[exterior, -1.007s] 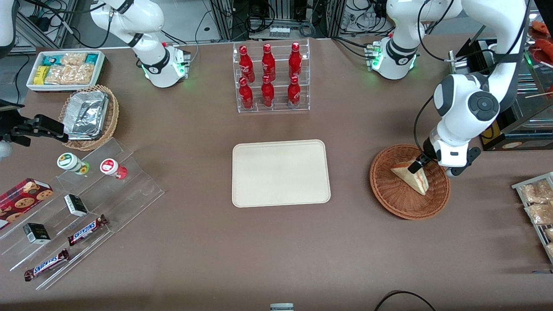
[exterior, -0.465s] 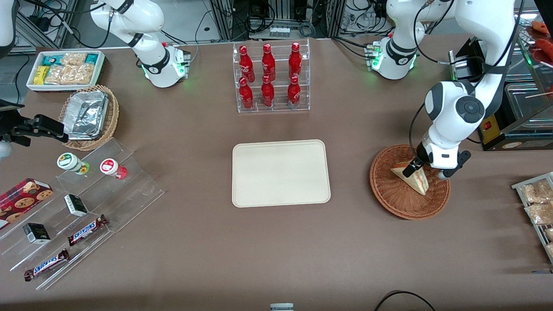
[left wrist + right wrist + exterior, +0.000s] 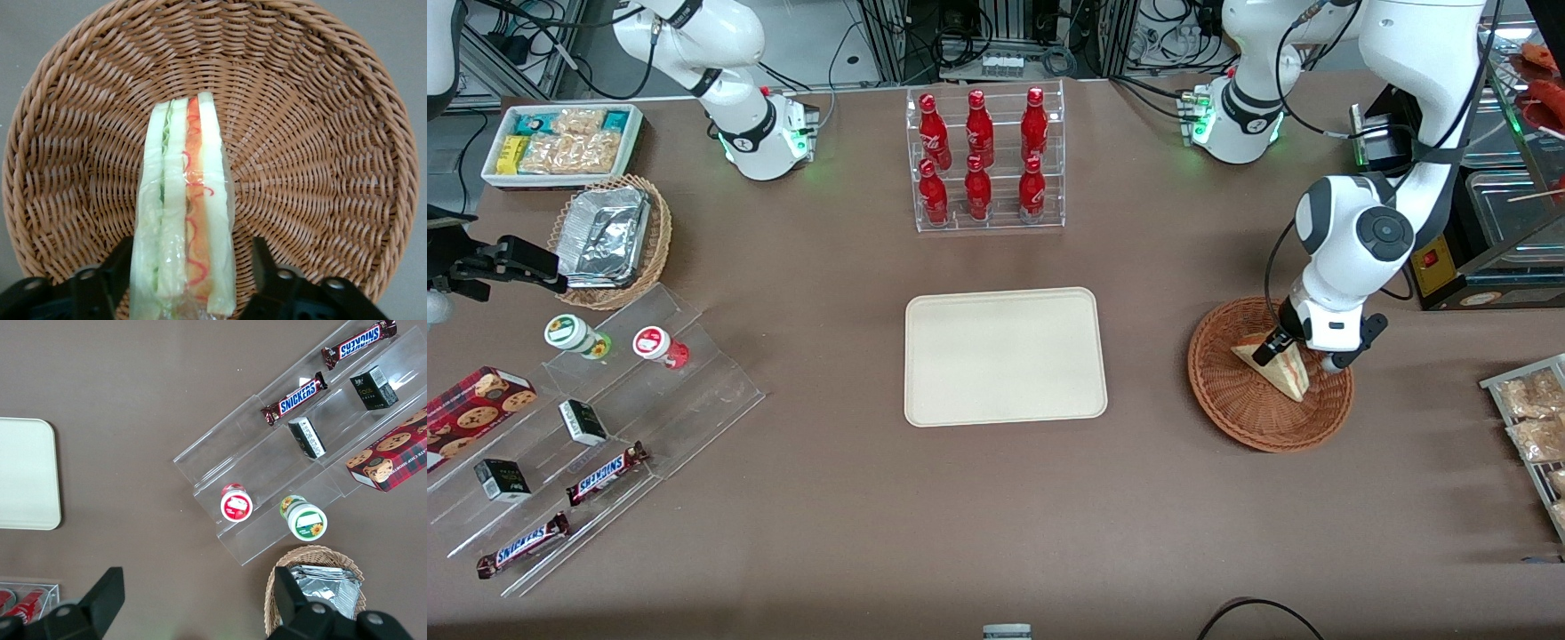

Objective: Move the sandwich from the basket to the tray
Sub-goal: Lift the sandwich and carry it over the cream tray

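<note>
The sandwich (image 3: 1288, 375) stands on edge in the round reddish-brown basket (image 3: 1240, 411), toward the working arm's end of the table. In the left wrist view the sandwich (image 3: 184, 213) shows its red, white and green layers against the basket's weave (image 3: 320, 133). My gripper (image 3: 1274, 349) is down in the basket, open, with one black finger (image 3: 122, 265) against one bread face. The other finger (image 3: 261, 263) stands a small gap off the other face. The cream tray (image 3: 1005, 356) lies flat at the table's middle, bare.
A clear rack of red bottles (image 3: 985, 160) stands farther from the camera than the tray. A black box (image 3: 1449, 267) and a wire rack of snack packets (image 3: 1529, 418) flank the basket. The stepped acrylic display (image 3: 605, 418) and foil-filled tan basket (image 3: 609, 240) lie toward the parked arm's end.
The arm has settled lower over the sandwich, its fingers now astride the wedge. The sandwich and basket have not moved.
</note>
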Tool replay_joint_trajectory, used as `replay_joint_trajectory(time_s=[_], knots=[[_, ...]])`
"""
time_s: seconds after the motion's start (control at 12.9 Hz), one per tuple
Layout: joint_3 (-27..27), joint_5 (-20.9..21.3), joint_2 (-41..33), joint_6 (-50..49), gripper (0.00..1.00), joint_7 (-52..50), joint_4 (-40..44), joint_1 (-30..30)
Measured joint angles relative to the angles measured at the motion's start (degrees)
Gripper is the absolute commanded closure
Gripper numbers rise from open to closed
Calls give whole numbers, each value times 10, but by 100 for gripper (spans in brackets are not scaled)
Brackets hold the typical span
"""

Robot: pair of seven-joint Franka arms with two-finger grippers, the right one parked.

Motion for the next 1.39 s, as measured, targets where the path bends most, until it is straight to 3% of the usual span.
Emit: replay_joint_trajectory(time_s=[0.39,0.85,1.08,1.39], knots=[[-2,1,-27,-45,100,17,11,-2],[-35,1,-52,-286,100,86,154,-78],[-39,1,-18,-308,100,94,208,-147],[-40,-1,83,-321,100,93,314,-227]])
